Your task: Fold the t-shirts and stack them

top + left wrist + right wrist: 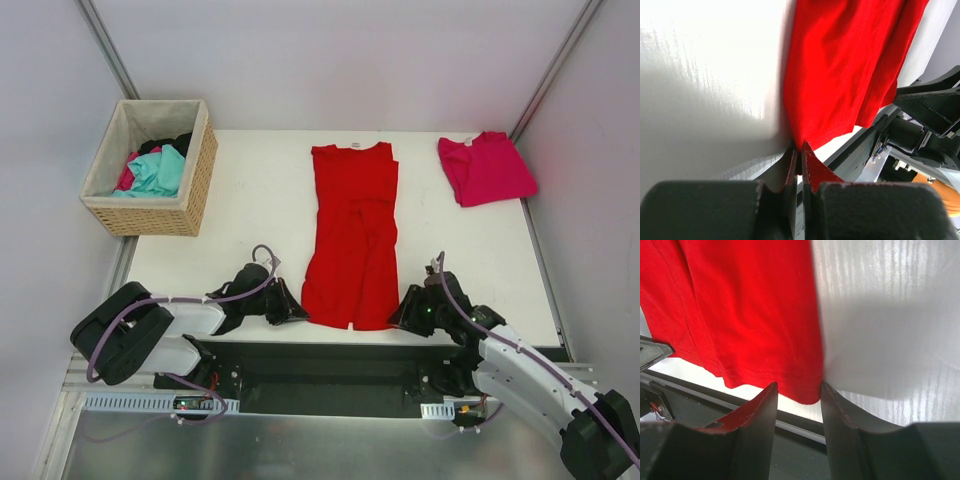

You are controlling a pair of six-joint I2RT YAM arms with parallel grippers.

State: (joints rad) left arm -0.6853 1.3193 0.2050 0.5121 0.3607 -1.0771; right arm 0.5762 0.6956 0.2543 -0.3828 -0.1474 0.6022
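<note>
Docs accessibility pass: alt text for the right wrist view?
Right gripper, jaws apart, straddles the near hem corner of the red shirt, which lies on the white table. A dark frame shows below the table edge.

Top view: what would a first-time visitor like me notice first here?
A long bright red t-shirt lies flat down the middle of the white table. The left gripper pinches its near hem corner; the right gripper stands open around the other. A folded magenta t-shirt lies far right, a wicker basket of clothes far left.
</note>
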